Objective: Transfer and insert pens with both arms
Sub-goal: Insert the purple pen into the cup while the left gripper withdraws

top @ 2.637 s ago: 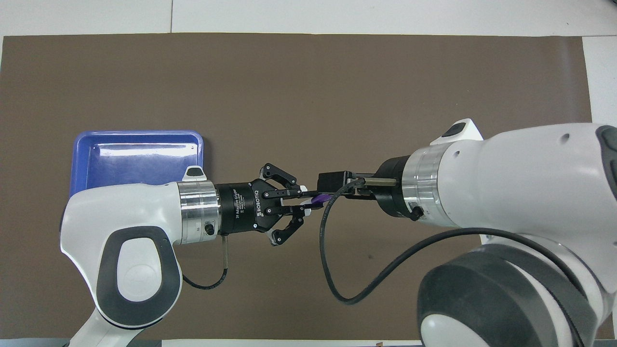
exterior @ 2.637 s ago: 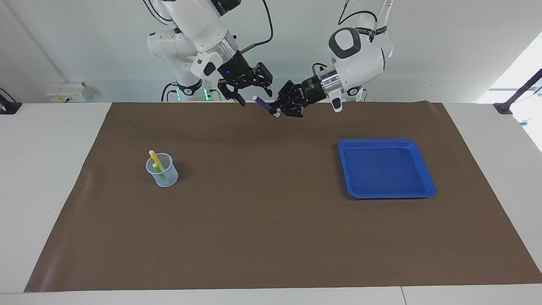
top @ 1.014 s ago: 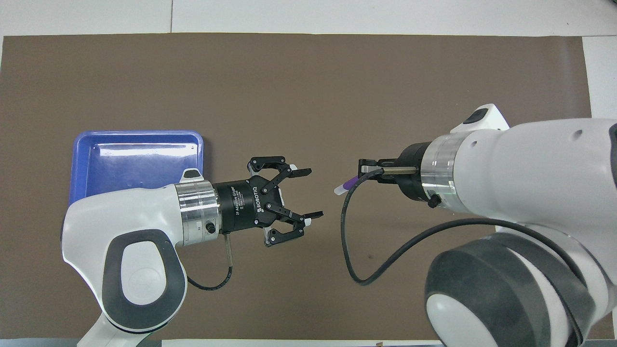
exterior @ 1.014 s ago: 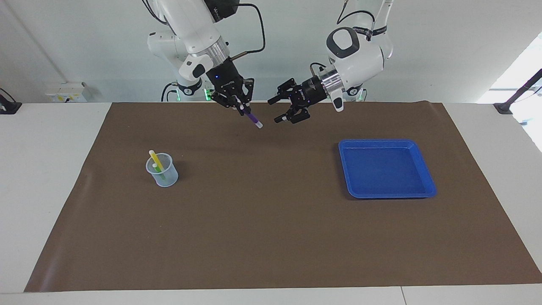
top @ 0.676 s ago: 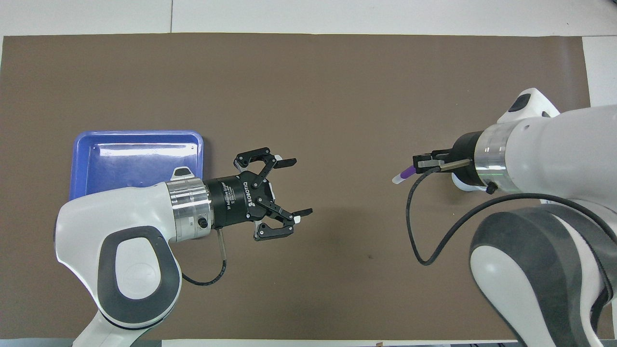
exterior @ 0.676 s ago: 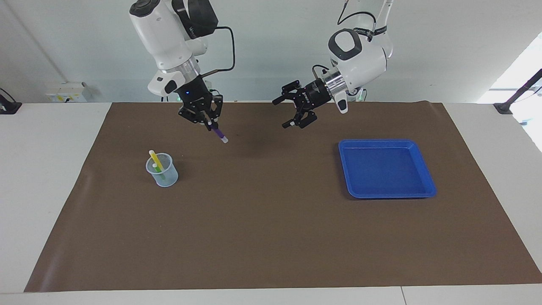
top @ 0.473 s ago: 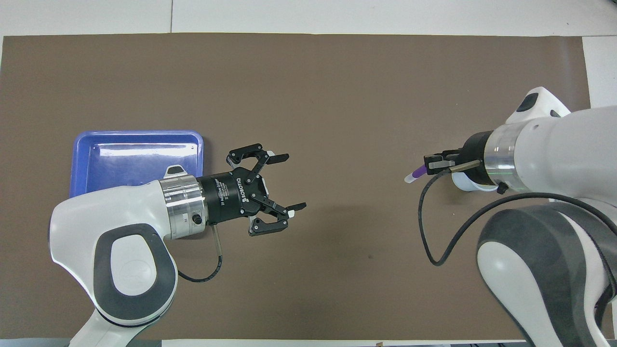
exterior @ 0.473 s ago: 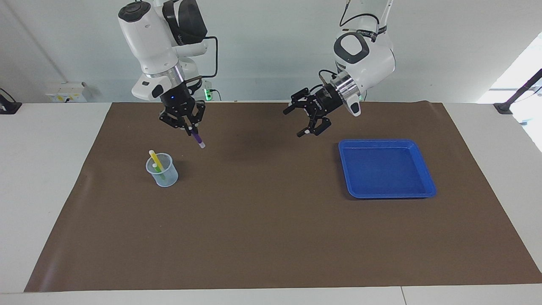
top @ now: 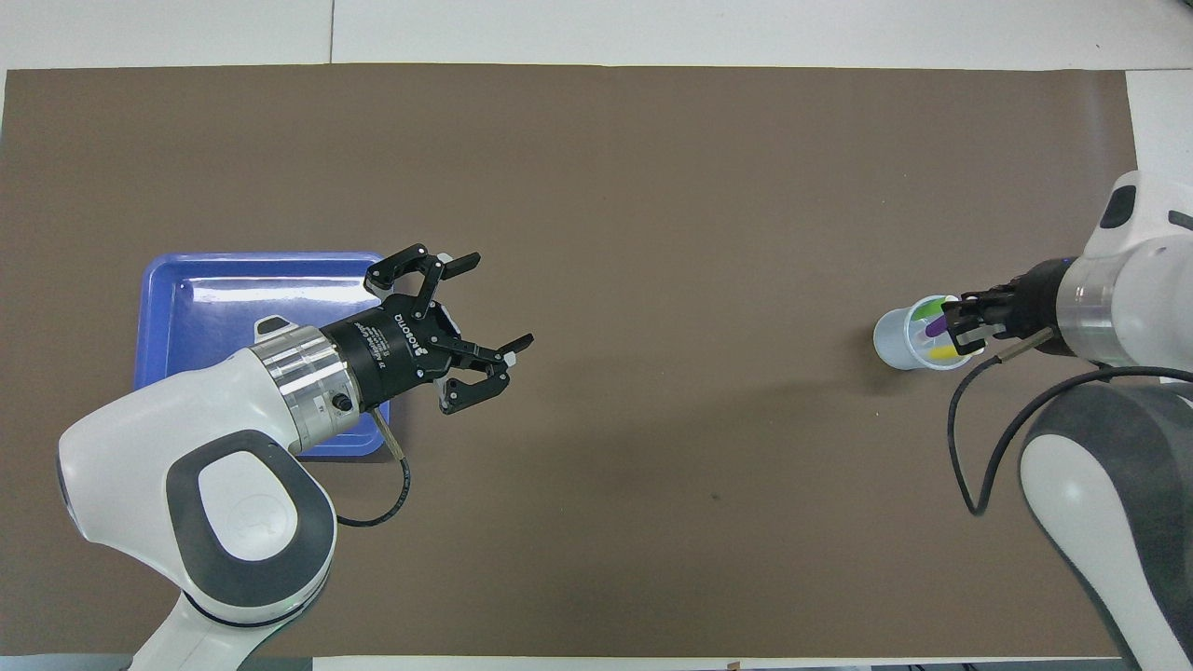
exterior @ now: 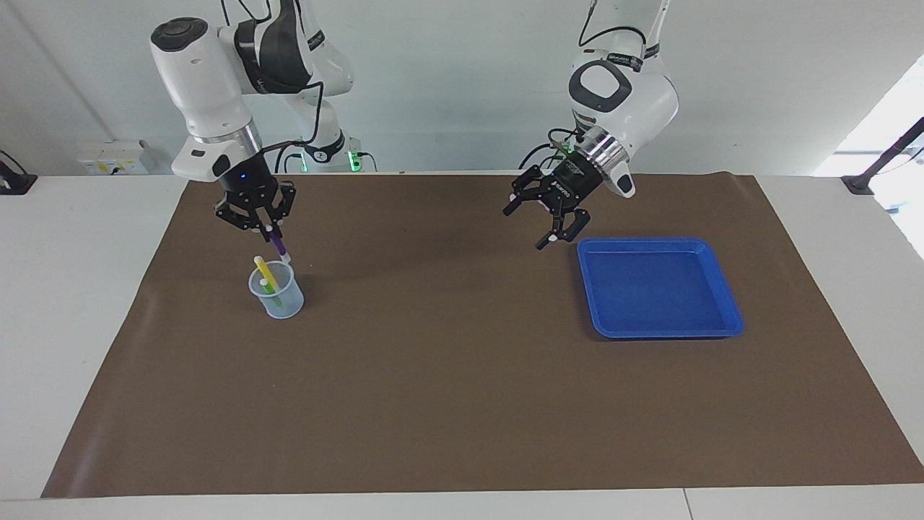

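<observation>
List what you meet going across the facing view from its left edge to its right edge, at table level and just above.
Right tool holding the purple pen over the clear cup → left tool, open, over the brown mat → blue tray.

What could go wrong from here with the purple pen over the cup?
The right end effector holds the purple pen tilted just above the cup. Its pale tip could catch the rim and tip the light cup. The yellow pen and green pen already lean inside, so the new one may jam against them. The left end effector, open beside the blue tray, poses little risk.
</observation>
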Tool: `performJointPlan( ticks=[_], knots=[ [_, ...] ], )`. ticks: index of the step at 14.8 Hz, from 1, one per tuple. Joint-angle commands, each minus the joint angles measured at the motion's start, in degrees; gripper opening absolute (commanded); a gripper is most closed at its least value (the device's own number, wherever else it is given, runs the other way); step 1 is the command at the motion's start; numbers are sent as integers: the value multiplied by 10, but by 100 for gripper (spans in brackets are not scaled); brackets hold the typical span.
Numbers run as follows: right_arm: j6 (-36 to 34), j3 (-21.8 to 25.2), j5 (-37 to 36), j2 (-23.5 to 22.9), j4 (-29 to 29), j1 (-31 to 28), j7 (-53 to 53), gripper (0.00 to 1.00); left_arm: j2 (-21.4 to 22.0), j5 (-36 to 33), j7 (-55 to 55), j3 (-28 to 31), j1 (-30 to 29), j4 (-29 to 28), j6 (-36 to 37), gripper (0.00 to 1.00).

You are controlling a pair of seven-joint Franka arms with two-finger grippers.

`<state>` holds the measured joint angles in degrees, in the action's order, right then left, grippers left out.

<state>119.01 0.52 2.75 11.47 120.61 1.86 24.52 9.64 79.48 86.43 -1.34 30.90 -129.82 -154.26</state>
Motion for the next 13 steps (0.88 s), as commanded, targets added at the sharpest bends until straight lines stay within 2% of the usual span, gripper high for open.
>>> performJointPlan(
  ticks=[1, 6, 13],
  knots=[
    [32, 9, -10, 29, 42, -3, 17, 0, 5, -6, -4, -2, -1, -7, -3, 100],
    [90, 33, -1, 29, 77, -3, 31, 0, 6, -7, 0, -2, 6, 10, -10, 100],
    [162, 34, 36, 15, 114, -2, 31, 0, 5, -7, 0, -2, -3, 19, -15, 100]
  ],
)
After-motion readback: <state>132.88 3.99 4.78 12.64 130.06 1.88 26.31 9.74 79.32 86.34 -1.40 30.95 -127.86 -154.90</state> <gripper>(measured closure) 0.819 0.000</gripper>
